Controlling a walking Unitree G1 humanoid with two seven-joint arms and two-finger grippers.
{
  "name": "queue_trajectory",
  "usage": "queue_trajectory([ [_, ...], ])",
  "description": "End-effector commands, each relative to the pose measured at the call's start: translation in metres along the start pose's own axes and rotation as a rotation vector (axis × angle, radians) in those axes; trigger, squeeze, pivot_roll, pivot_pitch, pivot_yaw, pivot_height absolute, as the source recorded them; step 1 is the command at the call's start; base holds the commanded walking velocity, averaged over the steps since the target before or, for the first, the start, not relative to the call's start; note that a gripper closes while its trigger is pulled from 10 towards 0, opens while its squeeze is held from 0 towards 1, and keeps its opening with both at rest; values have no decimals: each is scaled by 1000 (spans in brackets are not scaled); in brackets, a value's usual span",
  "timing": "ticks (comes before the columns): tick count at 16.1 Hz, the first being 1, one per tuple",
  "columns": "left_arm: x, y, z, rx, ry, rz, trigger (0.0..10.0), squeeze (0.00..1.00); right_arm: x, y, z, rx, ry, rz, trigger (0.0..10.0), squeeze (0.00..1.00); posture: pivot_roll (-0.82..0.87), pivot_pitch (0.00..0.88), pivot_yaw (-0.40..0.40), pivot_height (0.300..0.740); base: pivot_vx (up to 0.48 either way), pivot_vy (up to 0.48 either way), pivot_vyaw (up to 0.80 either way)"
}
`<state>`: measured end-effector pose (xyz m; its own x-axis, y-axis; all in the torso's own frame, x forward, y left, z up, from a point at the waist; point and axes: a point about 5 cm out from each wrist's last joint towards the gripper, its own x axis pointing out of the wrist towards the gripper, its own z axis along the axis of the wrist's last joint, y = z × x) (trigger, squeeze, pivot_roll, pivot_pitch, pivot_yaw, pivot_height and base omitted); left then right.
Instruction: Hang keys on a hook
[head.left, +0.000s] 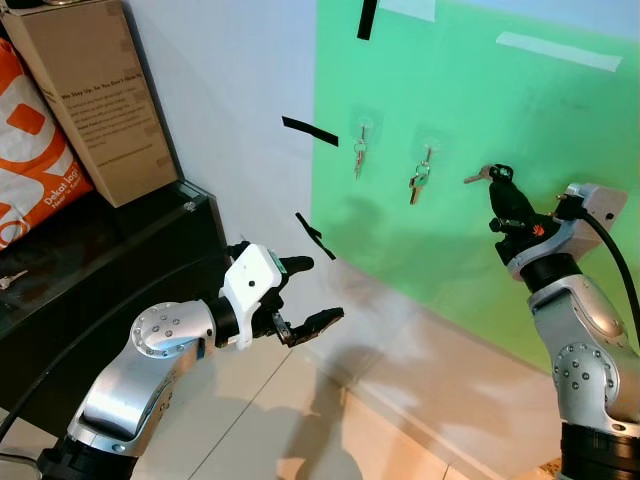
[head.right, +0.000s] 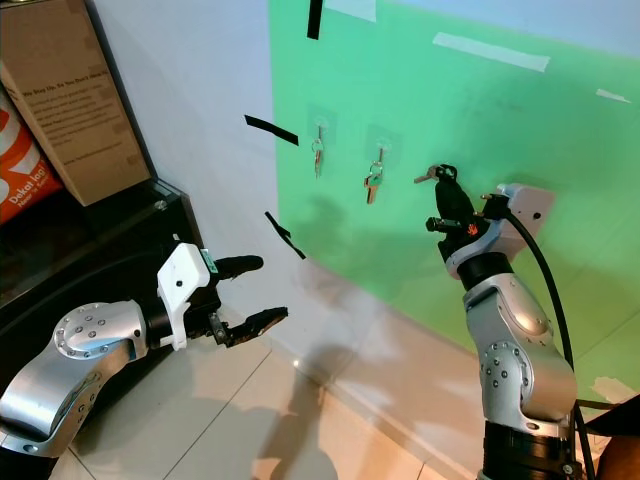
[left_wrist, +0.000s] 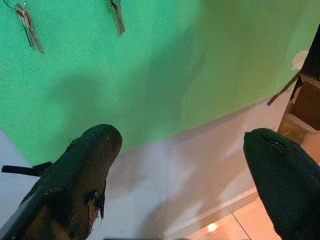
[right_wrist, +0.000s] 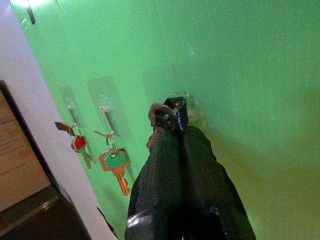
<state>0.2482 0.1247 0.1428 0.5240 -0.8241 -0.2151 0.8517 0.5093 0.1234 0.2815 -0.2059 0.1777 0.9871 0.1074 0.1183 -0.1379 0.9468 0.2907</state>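
Note:
My right gripper (head.left: 500, 176) is raised against the green wall panel (head.left: 560, 110), shut on a set of keys (head.left: 477, 177) that sticks out to its left. In the right wrist view the key ring (right_wrist: 161, 113) at my fingertips is right at a clear adhesive hook (right_wrist: 189, 102); whether it is on the hook I cannot tell. Two other hooks to the left hold keys: a red-tagged set (right_wrist: 80, 145) and a green-tagged set (right_wrist: 115, 162), also seen as keys (head.left: 359, 152) and keys (head.left: 419, 180). My left gripper (head.left: 308, 292) hangs open and empty, low near the wall.
A black cabinet (head.left: 120, 260) stands at the left with a cardboard box (head.left: 95, 95) and an orange bag (head.left: 30, 150) on it. Black tape strips (head.left: 310, 131) mark the white wall. Tiled floor (head.left: 300, 420) lies below.

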Motion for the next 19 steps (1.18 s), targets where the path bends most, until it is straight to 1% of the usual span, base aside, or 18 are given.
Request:
queue_trajectory([
  [1,2,2,4,26,6,-10,10000,0,-2,-1,-6,18,29,0,10000,0,11,0,-5,740,0,0,0],
  [2,2,2,4,26,5,-10,10000,0,0,2,1,24,-8,15,10000,0,11,0,-5,740,0,0,0],
  [3,2,2,4,26,5,-10,10000,0,1,3,4,25,-22,18,10000,0,11,0,-5,740,0,0,0],
  [5,2,2,4,26,4,-8,10000,0,5,3,9,16,-37,10,10000,0,10,0,-4,740,0,0,0],
  [7,2,2,4,26,4,-8,10000,0,13,5,15,20,-69,11,10000,0,12,0,-7,740,0,0,0],
  [9,2,2,4,25,4,-4,10000,0,14,7,16,22,-70,22,10000,0,12,0,-7,740,0,0,0],
  [11,1,1,3,24,5,-2,10000,0,12,9,11,32,-50,35,10000,0,20,0,-14,740,0,0,0],
  [15,1,2,3,24,6,-4,10000,0,10,9,5,60,-34,25,10000,0,17,0,-11,740,0,0,0],
  [19,2,1,3,26,9,-10,10000,0,4,2,-15,109,37,-16,10000,0,14,0,-6,740,0,0,0],
])
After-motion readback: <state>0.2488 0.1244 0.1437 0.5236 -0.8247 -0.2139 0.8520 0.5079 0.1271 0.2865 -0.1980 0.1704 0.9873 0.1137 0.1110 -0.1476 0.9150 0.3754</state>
